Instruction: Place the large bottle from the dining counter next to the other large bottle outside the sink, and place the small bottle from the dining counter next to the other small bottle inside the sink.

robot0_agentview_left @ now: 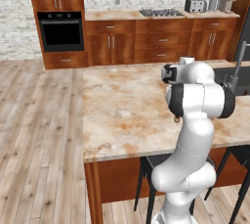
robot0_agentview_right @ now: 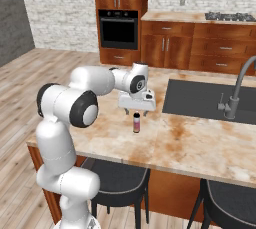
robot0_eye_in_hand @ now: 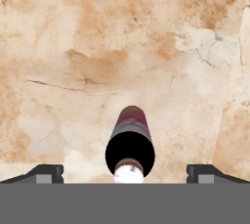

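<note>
Lining up: I've got the gripper (robot0_agentview_right: pixel 136 111) hanging just above the small bottle (robot0_agentview_right: pixel 136 122) on the dining counter (robot0_agentview_right: pixel 190 143), so I judge step in hand = pick of the small one, approach phase, nothing lifted yet.
Bottle: tiny, pinkish body w/ dark cap, upright on the stone top, near the sink's (robot0_agentview_right: pixel 200 100) left edge but outside it. In hand view it sits centred between the two finger tips (robot0_eye_in_hand: pixel 46 173), cap (robot0_eye_in_hand: pixel 130 153) facing the cam.
Gripper: jaws spread fully wide, empty, touching nothing; clear gap on both sides of the bottle in hand view.
Alignment: looks good side to side from hand view; right base view shows it directly under the hand.
Next move: as I see it, straight descent till the tips straddle the body below the cap, then close. Needs a gentle squeeze, since a narrow light bottle could tip if one finger hits first.
After that: lift, carry over the basin by the faucet (robot0_agentview_right: pixel 239 85), set down inside. Other bottles: can't tell from here.
</note>
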